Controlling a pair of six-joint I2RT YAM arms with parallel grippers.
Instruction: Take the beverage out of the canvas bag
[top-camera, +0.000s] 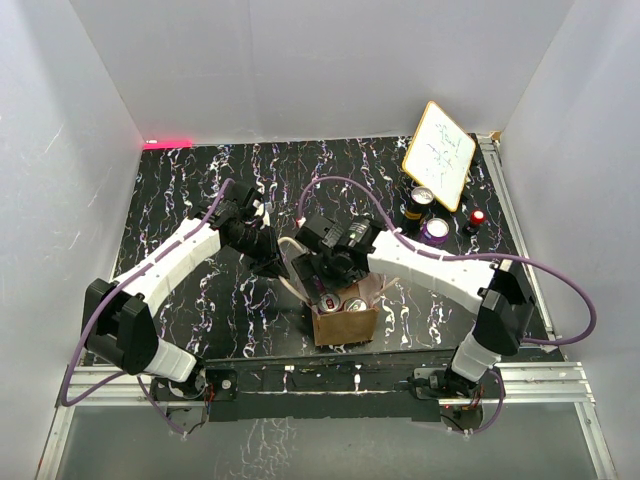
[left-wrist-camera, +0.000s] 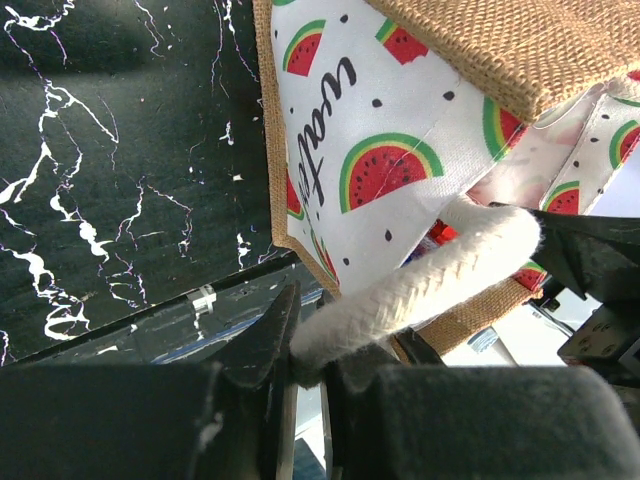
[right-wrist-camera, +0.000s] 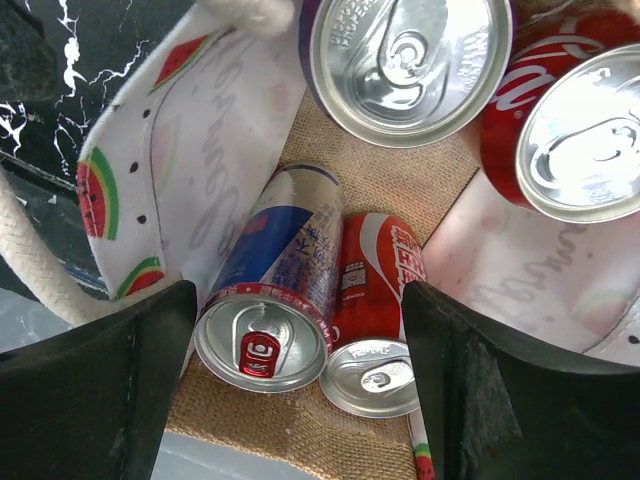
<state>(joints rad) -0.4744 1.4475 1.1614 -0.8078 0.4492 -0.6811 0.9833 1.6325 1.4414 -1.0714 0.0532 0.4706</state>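
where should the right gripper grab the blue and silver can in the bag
Take the blue and silver can by its upper wall under the rim, coming down from above through the open mouth of the canvas bag. Its top faces up and it leans slightly. The slim red can touches one side, so the open right gripper likely needs its fingers on the free sides.

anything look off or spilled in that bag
Nothing stands out: the four cans in the canvas bag look intact, with no spill on the lining. The left gripper pinches one rope handle.
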